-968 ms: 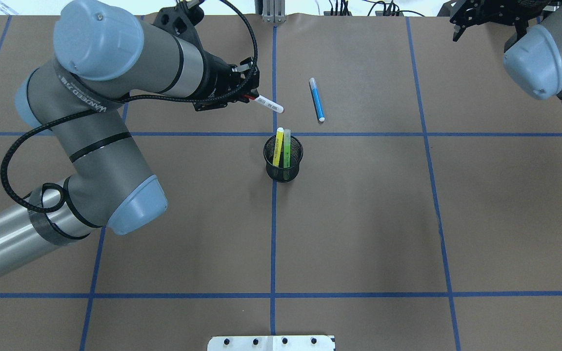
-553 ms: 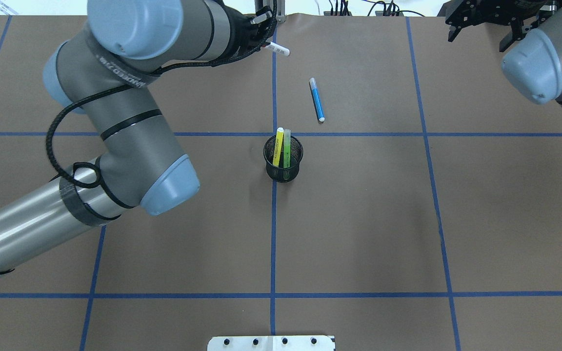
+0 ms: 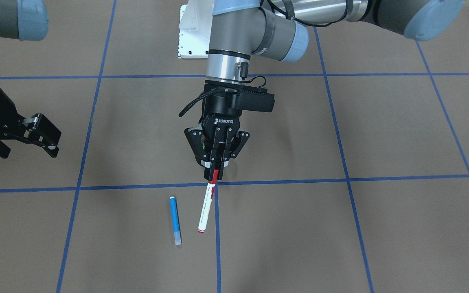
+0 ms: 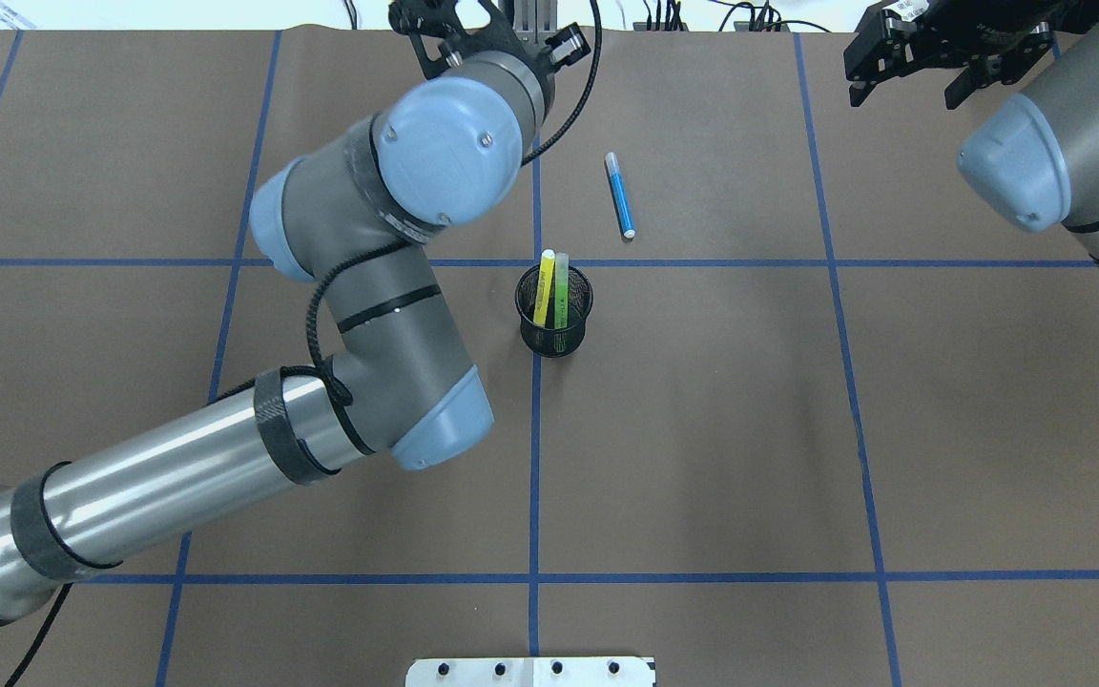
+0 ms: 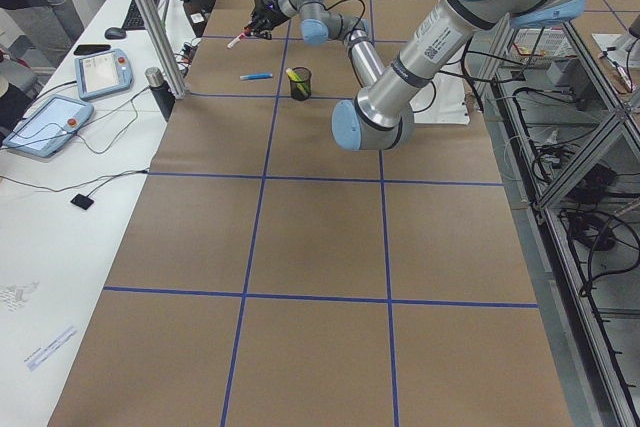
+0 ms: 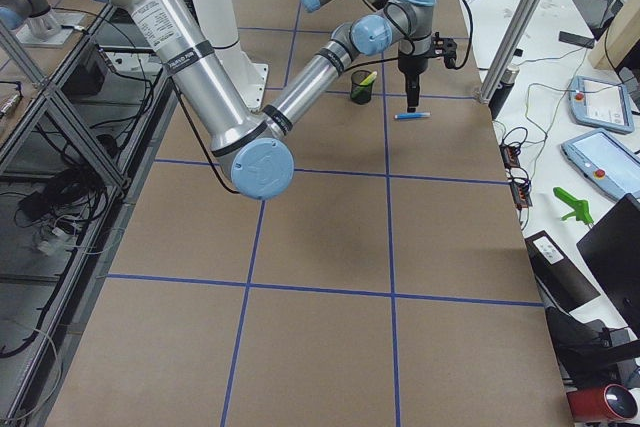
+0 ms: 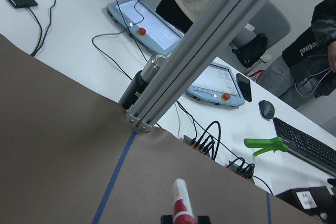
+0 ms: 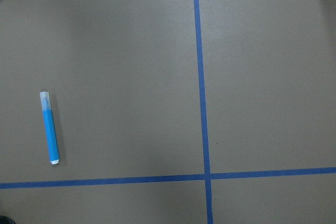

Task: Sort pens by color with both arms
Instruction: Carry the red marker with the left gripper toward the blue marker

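Observation:
My left gripper [image 3: 216,172] is shut on the red cap end of the white-bodied pen [image 3: 205,208], which hangs slanted over the far part of the table; its tip [image 7: 181,203] shows in the left wrist view. The blue pen [image 3: 174,219] [image 4: 620,195] [image 8: 50,129] lies flat on the brown table, just beside the held pen. The yellow pen [image 4: 543,286] and lime green pen [image 4: 561,288] stand in the black mesh cup [image 4: 554,334]. My right gripper [image 3: 54,142] [image 4: 907,72] hovers open and empty off to the side of the blue pen.
Blue tape lines [image 4: 535,458] grid the brown table. Beyond its far edge an aluminium post [image 7: 210,40], cables, teach pendants [image 7: 152,24] and a keyboard [image 7: 307,137] sit on a white bench with people behind. The white pedestal base [image 3: 193,36] is at the robot's side.
My left arm has swung the red-capped pen away from the cup toward the table's far edge and turned its wrist. The right gripper has shifted slightly inward.

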{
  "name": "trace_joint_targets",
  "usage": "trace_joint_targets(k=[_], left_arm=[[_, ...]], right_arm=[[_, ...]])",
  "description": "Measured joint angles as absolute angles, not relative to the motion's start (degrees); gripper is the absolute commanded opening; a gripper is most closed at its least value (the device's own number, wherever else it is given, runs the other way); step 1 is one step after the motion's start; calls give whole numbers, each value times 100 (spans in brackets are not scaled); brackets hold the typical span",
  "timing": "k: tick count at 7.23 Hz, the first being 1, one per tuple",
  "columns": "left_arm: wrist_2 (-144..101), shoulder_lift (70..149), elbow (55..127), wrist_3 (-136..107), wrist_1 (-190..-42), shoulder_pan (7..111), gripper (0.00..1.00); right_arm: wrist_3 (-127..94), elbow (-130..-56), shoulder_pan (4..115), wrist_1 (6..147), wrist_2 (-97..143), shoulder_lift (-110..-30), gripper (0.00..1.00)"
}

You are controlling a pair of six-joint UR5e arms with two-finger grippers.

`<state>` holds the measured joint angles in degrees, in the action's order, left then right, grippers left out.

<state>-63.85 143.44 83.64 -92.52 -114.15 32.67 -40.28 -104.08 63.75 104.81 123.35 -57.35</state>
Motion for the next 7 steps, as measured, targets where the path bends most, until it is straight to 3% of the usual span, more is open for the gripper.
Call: trace_joint_targets(k=[7], left_arm=[[-4358, 14694, 6714, -9708, -11733, 2413, 0]], right_arm=[[-4013, -10423, 6260, 10468, 12255, -5731, 100]])
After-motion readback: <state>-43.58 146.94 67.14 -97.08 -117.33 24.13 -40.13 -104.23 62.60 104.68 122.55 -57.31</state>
